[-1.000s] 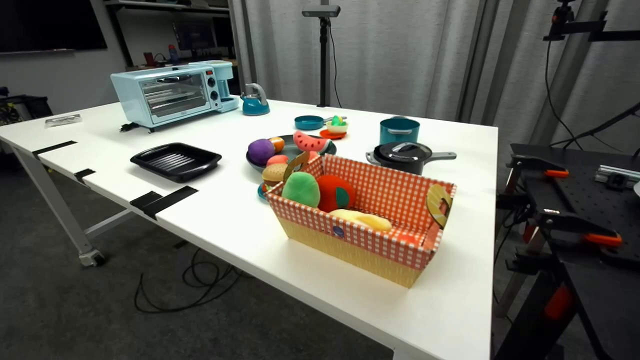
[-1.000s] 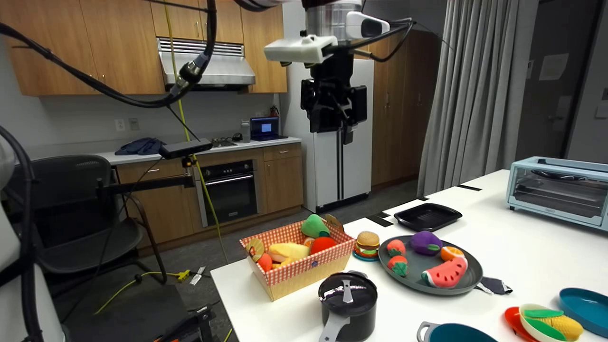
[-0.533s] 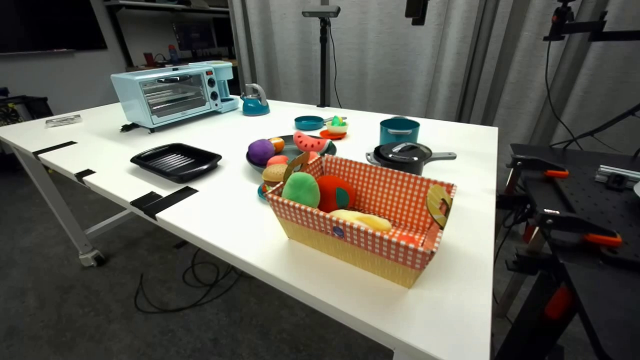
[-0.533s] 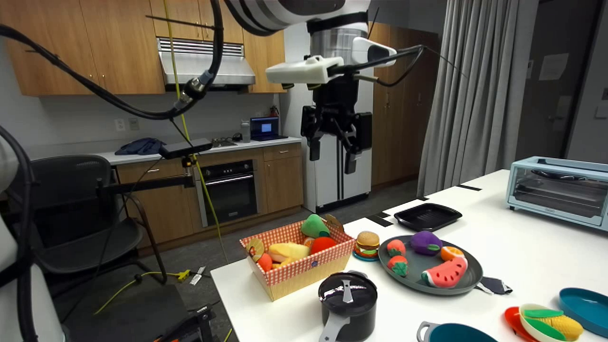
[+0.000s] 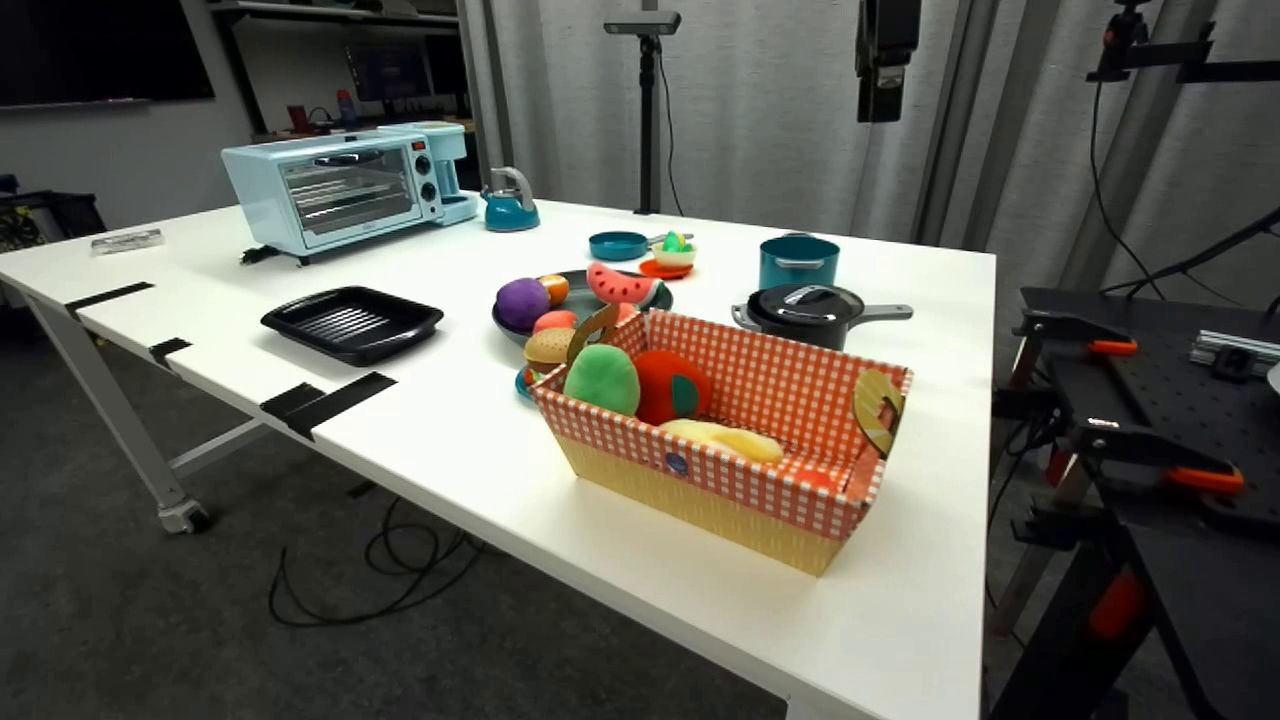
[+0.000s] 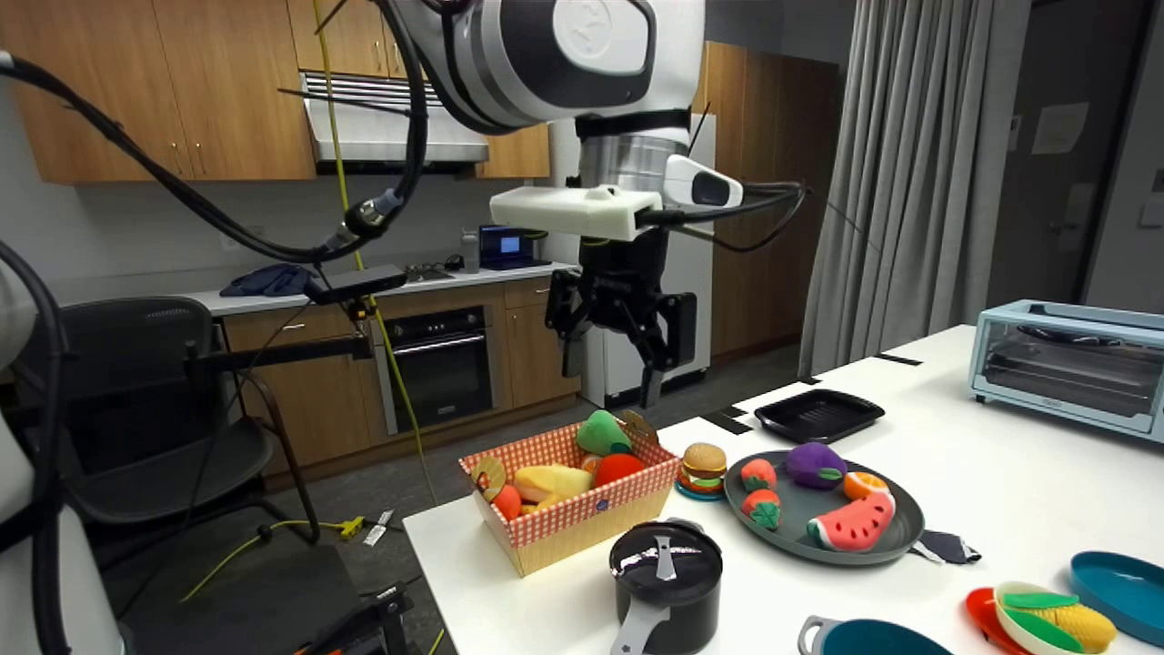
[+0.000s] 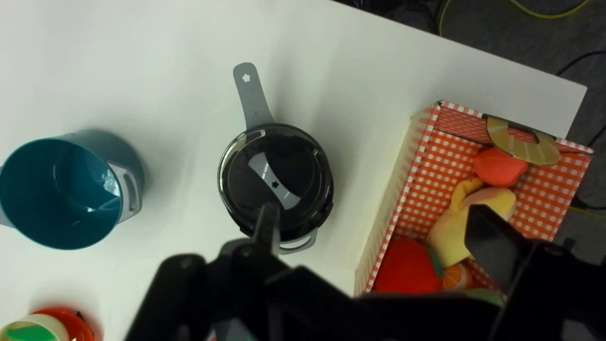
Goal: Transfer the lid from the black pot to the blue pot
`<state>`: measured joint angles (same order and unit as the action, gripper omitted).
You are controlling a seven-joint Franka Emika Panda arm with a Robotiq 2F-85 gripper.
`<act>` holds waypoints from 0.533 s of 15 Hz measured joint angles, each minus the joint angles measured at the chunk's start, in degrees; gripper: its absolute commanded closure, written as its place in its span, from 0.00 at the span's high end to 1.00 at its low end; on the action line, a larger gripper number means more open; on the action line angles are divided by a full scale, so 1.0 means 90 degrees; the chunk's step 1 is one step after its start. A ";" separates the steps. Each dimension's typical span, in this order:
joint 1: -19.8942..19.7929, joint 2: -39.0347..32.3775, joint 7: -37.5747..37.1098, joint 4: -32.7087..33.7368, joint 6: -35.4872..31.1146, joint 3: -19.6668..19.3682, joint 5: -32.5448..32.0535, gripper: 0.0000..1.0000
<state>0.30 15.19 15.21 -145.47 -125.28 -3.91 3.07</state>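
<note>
The black pot (image 6: 693, 615) stands upright on the white table with its long grey handle; it also shows in an exterior view (image 5: 825, 334). The dark see-through lid (image 7: 303, 163) with a grey strip handle (image 7: 274, 182) sits on it. The blue pot (image 7: 116, 149) stands beside it, uncovered and empty in the wrist view; it also shows in an exterior view (image 5: 785, 268) and is cut off by the frame edge in an exterior view (image 6: 873, 639). My gripper (image 6: 611, 374) is open and empty, high above the table. In the wrist view one finger shows over the black pot's edge and the other over the basket.
A checkered basket (image 6: 582, 518) of toy food stands close beside the black pot. A grey pan (image 6: 800, 543) with toy fruit, a burger (image 6: 703, 468), a black tray (image 6: 818, 416), a teal pan (image 6: 1123, 587) and a toaster oven (image 6: 1073, 364) are on the table.
My gripper has moved down toward the table, and its finger has come into view at the top of an exterior view. The pots, lid and basket have not moved.
</note>
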 measured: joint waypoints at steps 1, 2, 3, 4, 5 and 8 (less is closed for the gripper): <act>0.0000 -0.0061 0.0185 -0.0056 -0.0055 -0.0022 -0.0002 1.00; 0.0000 -0.0133 0.0394 -0.0095 -0.0116 -0.0052 -0.0007 1.00; 0.0000 -0.0208 0.0614 -0.0126 -0.0183 -0.0092 -0.0009 1.00; -0.0001 -0.0291 0.0848 -0.0141 -0.0233 -0.0143 -0.0010 1.00; -0.0003 -0.0373 0.1081 -0.0145 -0.0261 -0.0196 -0.0010 1.00; -0.0026 -0.0615 0.1804 -0.0146 -0.0360 -0.0341 -0.0010 1.00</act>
<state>0.06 9.65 31.45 -146.78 -128.52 -6.98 2.99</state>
